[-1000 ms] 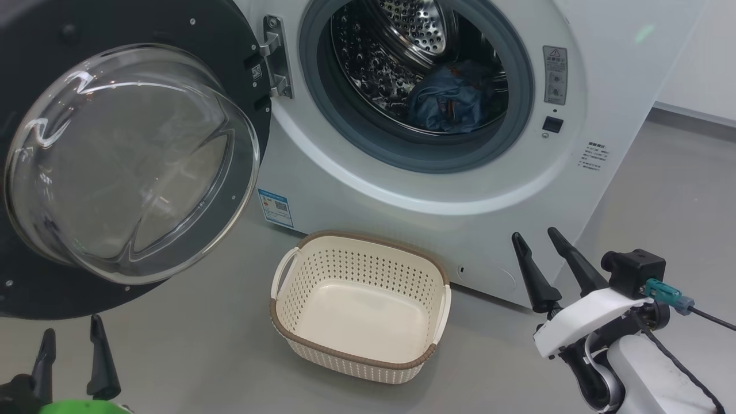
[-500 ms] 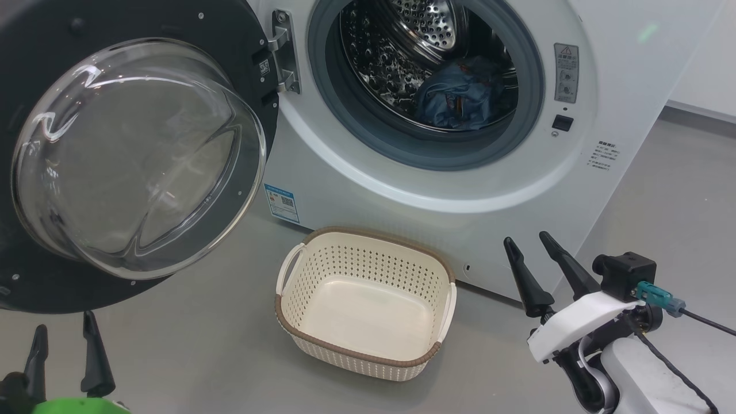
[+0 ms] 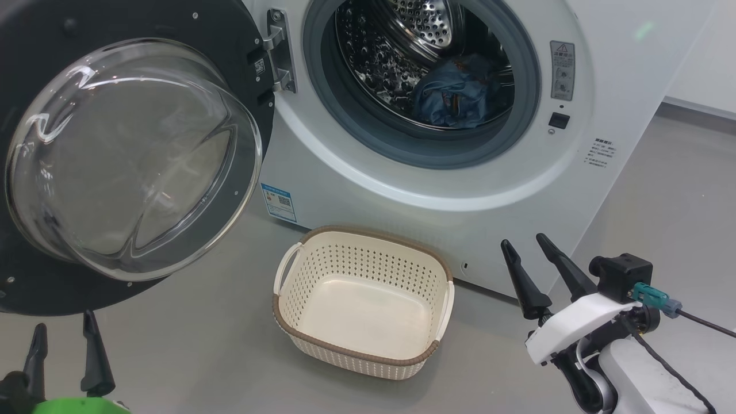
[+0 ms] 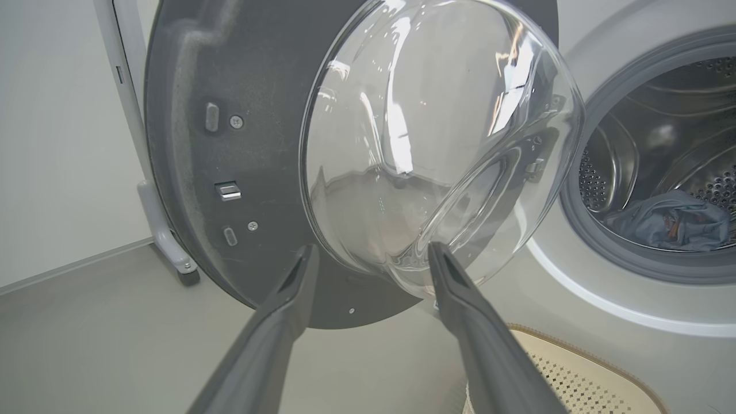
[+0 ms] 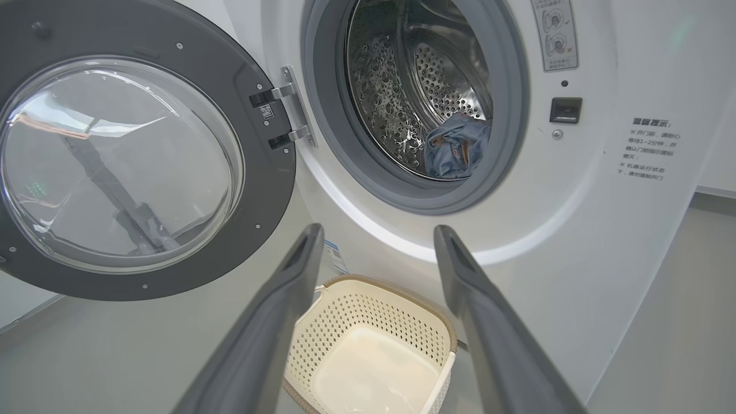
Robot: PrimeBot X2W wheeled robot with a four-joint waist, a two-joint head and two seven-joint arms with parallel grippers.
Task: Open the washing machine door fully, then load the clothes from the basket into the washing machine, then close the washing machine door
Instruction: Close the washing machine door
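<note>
The washing machine stood with its mouth uncovered. Its door hung wide open on the hinge at the left side, the bulging glass turned toward the robot. The basket sat empty on the floor, just in front of the machine. The clothes, a blue bundle, lay inside the drum, behind the grey gasket. So the loading looked finished, and closing the door seemed to be the step in hand. The left end effector was low, near the bottom edge of the door, with its fingers spread and holding nothing. The right end effector was on the other side, beside the basket, also spread and empty. To do this step well, I would judge that the left one should go around to the outer face of the door, far from the hinge. There it should push on the black rim, not on the glass, in one smooth arc. Whether the door would pass freely above the basket I could not tell. The last push should be firm, so that the small latch enters its slot.
</note>
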